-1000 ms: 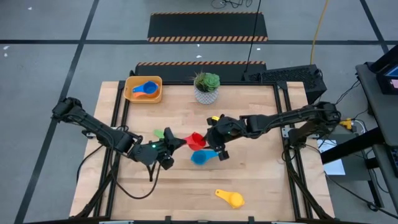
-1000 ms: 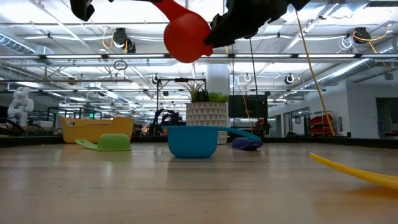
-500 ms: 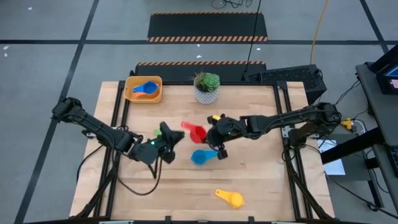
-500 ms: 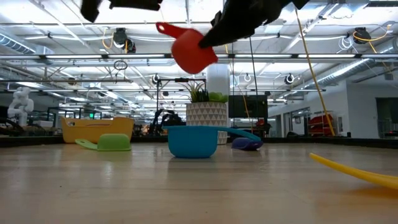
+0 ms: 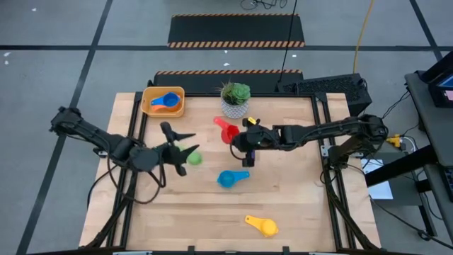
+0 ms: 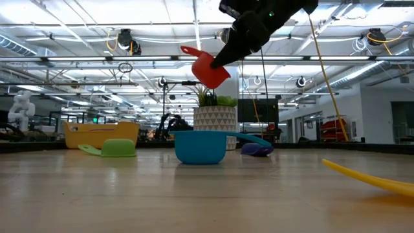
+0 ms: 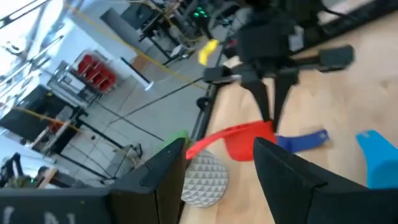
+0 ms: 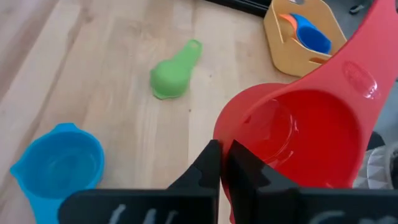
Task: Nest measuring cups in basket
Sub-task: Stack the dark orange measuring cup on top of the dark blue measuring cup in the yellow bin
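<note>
My right gripper (image 5: 241, 142) is shut on the red measuring cup (image 5: 228, 132) and holds it in the air over the table's middle. My left gripper (image 5: 180, 150) stands open and apart from it, to its left, above the green cup (image 5: 194, 158), which lies mouth down on the table. The light blue cup (image 5: 230, 178) stands upright nearer the front. The yellow cup (image 5: 262, 225) lies near the front edge. A dark blue cup (image 6: 257, 149) lies behind the light blue one. The yellow-orange basket (image 5: 150, 108) at the far left holds a blue cup (image 5: 167, 101). My right gripper pinches the red cup's rim (image 8: 225, 140) between its two fingers, on the side opposite the handle (image 8: 373, 43). The fingers (image 7: 266, 106) slant down onto it from the table's right. The cup hangs tilted and clear of the table, its handle pointing up and far-left.
A white pot with a green plant (image 5: 235, 100) stands at the far middle, just behind the red cup. Bare wood lies along the table's right half and the front left.
The red cup has passed from my left gripper to my right one. My left gripper has opened, let go, rolled, and drawn back up and toward the table's left. My right gripper has shut on the cup and carried it toward the far edge.
</note>
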Robot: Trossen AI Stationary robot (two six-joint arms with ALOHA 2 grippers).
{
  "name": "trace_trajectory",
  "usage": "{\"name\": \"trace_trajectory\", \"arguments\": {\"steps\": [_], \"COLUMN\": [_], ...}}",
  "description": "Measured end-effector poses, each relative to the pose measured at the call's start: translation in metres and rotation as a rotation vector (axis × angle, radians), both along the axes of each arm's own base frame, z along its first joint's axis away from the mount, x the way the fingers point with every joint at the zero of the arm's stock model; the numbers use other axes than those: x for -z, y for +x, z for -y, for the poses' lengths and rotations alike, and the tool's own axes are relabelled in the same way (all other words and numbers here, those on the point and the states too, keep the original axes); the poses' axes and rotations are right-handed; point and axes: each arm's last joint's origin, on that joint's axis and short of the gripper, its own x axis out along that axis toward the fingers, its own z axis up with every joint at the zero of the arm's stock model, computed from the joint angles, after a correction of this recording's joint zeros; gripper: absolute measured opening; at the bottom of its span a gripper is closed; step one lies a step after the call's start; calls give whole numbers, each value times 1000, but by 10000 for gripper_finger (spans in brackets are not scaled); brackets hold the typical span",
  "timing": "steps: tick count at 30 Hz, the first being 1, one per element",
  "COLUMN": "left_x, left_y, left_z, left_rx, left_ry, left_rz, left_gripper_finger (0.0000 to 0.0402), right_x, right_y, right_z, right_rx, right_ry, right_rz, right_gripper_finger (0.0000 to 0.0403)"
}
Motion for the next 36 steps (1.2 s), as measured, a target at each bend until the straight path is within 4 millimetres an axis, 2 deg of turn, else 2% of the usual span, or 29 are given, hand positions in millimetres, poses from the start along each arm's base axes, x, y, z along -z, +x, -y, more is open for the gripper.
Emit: {"name": "trace_trajectory", "arguments": {"steps": [4,8,15,18,23,29,36], "left_x": [-6,-3,2,8,14,26,40], "left_y": [-4,3,15,17,24,32,40], "left_z": [-1,0,3,5,10,14,-1], "left_rx": [-3,-11,60,65,114,202,145], "left_ry": [-22,-82,-172,-221,-266,-319,-399], "left_rz": [42,74,-59,-156,-223,-323,-421], "left_gripper_finger": [187,186,186,186,186,186,186], "right_x": [1,9,13,17,27,37,40], "right_y": [4,16,47,58,76,82,84], "right_z": [2,1,1,0,-3,-6,-6], "right_rx": [8,-9,-25,-56,-136,-205,-259], "right_ry": [14,-4,-19,15,70,116,67], "right_rz": [28,-6,-53,-77,-95,-151,-157], "right_gripper_finger": [1,1,2,2,3,3,4]}}
